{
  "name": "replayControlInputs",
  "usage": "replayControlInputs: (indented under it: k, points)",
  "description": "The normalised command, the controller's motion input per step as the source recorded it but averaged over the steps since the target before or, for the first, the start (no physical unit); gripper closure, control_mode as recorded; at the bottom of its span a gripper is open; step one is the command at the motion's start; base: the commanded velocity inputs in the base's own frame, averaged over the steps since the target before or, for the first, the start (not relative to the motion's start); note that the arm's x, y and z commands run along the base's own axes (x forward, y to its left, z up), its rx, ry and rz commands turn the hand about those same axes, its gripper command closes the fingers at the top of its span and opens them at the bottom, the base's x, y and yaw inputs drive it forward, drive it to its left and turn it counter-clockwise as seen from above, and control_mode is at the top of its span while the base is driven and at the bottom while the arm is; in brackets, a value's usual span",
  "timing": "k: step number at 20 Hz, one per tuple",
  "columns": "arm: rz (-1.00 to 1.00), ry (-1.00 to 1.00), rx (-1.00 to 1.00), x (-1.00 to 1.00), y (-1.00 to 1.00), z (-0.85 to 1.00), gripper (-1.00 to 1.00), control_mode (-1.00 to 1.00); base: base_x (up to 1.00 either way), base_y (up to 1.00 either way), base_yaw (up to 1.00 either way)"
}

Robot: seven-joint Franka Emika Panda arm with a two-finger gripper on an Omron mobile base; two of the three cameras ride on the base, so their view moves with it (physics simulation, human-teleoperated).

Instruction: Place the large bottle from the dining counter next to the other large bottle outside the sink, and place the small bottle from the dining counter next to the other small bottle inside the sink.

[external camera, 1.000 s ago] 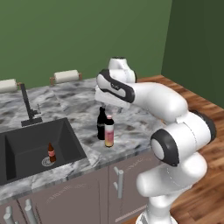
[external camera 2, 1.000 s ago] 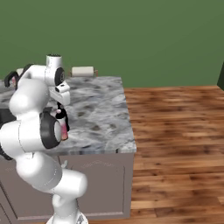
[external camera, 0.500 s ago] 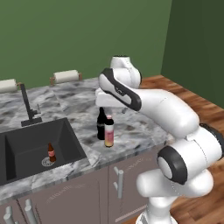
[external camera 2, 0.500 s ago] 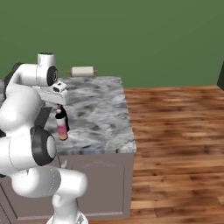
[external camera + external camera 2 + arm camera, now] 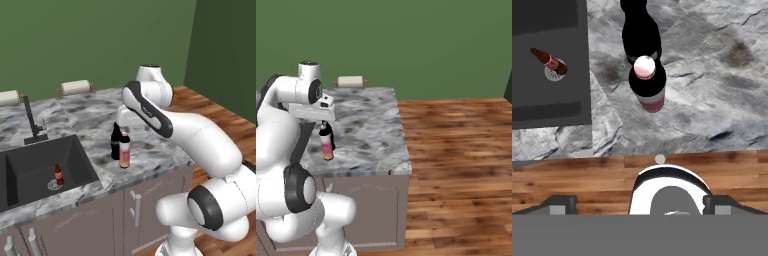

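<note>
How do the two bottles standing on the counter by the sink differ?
Colour: the large bottle fades pink to orange-yellow; the other large bottle is black-brown, cola-style.
Top: in the hand view the large bottle shows a pale pinkish top; the other large bottle's top is dark.
Place: the large bottle stands nearer the counter's front edge; the other large bottle is just behind it.
Shared: both stand upright, close together on the marble, outside the sink.
</note>
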Motion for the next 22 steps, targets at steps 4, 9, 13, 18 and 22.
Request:
replayControlInputs:
  k: [4,9,13,18,22]
  points:
    - [0.11,-0.12,0.06,0.02,-0.16,0.0,-1.0,-1.0,0.0,0.0,0.0]
    - [0.1,-0.04,0.01,0.0,-0.04,0.03,-1.0,-1.0,0.0,0.0,0.0]
    - [0.07,0.0,0.0,-0.11,0.0,0.09,-1.0,-1.0,0.0,0.0,0.0]
    - [0.07,0.0,0.0,-0.18,0.0,0.22,-1.0,-1.0,0.0,0.0,0.0]
    - [0.06,0.0,0.0,-0.24,0.0,0.28,-1.0,-1.0,0.0,0.0,0.0]
